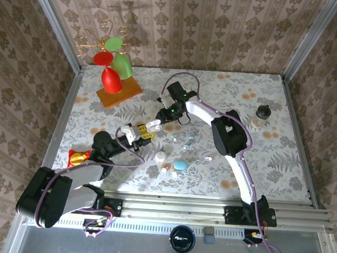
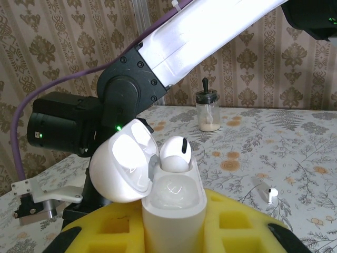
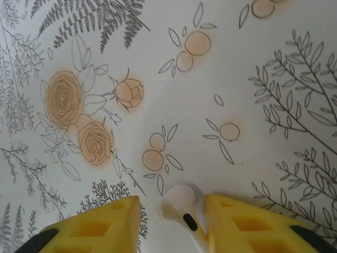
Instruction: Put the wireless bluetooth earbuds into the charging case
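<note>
The left gripper (image 2: 174, 229) clenches a glossy white pebble-shaped plastic charging case (image 2: 171, 203) (lid open, small white earbud (image 2: 174, 154) seated inside). The right gripper (image 3: 171, 204) flanks a white stemmed earbud (image 3: 180, 203); whether it grasps it, I cannot tell.

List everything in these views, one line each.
charging case: one, white, lid open, in the left gripper.
earbuds: three clear, white; this one seated in the case, one inside the right gripper, one loose on the cloth.
closed cases: two, white and blue, mid-table.
small bits: a few, pale blue-white, mid-table.
jar: one, clear, black top, far right.
ornament: one, red and green on an orange board, far left.
shiny item: one, red-gold, near left.
table: one, floral cloth, under it all.
left gripper: yellow fingers, shut on the case.
right gripper: yellow fingers, apart around an earbud.
</note>
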`<action>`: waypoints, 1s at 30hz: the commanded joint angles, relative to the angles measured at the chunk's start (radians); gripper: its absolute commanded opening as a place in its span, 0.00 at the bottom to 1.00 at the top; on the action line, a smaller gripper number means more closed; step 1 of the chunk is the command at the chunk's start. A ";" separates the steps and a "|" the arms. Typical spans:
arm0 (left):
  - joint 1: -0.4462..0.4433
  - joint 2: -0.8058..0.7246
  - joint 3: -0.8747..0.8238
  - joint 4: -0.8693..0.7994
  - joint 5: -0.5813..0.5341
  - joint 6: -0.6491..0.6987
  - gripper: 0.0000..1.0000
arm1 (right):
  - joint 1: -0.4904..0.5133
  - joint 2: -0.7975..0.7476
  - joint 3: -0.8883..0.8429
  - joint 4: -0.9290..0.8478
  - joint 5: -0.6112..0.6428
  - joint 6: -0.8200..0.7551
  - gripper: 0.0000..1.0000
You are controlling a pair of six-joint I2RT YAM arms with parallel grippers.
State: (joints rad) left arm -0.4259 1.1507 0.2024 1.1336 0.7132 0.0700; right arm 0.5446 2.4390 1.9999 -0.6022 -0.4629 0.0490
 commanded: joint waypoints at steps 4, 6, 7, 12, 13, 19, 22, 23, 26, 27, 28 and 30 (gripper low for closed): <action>-0.009 -0.005 -0.002 -0.005 0.018 0.022 0.00 | 0.005 -0.010 -0.023 -0.057 0.024 0.020 0.25; -0.008 -0.006 -0.001 -0.005 0.018 0.021 0.00 | 0.005 -0.010 -0.021 -0.052 0.037 0.037 0.22; -0.008 -0.006 -0.003 -0.007 0.019 0.021 0.00 | 0.005 -0.011 -0.020 -0.053 0.046 0.041 0.21; -0.012 -0.010 -0.007 -0.006 0.014 0.023 0.00 | 0.006 -0.100 -0.127 0.036 0.111 0.019 0.16; -0.013 -0.011 -0.007 -0.006 0.013 0.025 0.00 | 0.006 -0.135 -0.172 0.059 0.141 0.018 0.16; -0.016 -0.034 -0.007 -0.051 0.003 0.056 0.00 | -0.006 -0.323 -0.387 0.122 0.430 -0.004 0.15; -0.016 -0.066 -0.012 -0.092 -0.015 0.074 0.00 | -0.016 -0.382 -0.478 0.088 0.592 -0.025 0.15; -0.016 -0.074 -0.012 -0.105 -0.015 0.079 0.00 | -0.018 -0.391 -0.497 0.072 0.631 -0.035 0.15; -0.019 -0.092 -0.007 -0.132 -0.016 0.087 0.00 | -0.026 -0.413 -0.556 0.032 0.720 -0.059 0.16; -0.020 -0.093 -0.008 -0.133 -0.018 0.087 0.00 | -0.027 -0.413 -0.570 0.026 0.743 -0.062 0.16; -0.023 -0.094 -0.008 -0.129 -0.018 0.087 0.00 | -0.026 -0.405 -0.567 0.005 0.761 -0.062 0.16; -0.024 -0.094 -0.008 -0.127 -0.020 0.089 0.00 | -0.019 -0.392 -0.569 -0.010 0.785 -0.070 0.17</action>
State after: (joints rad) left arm -0.4446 1.0721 0.2012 1.0187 0.6991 0.1329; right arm 0.5171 2.0476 1.4445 -0.5346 0.1848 0.0128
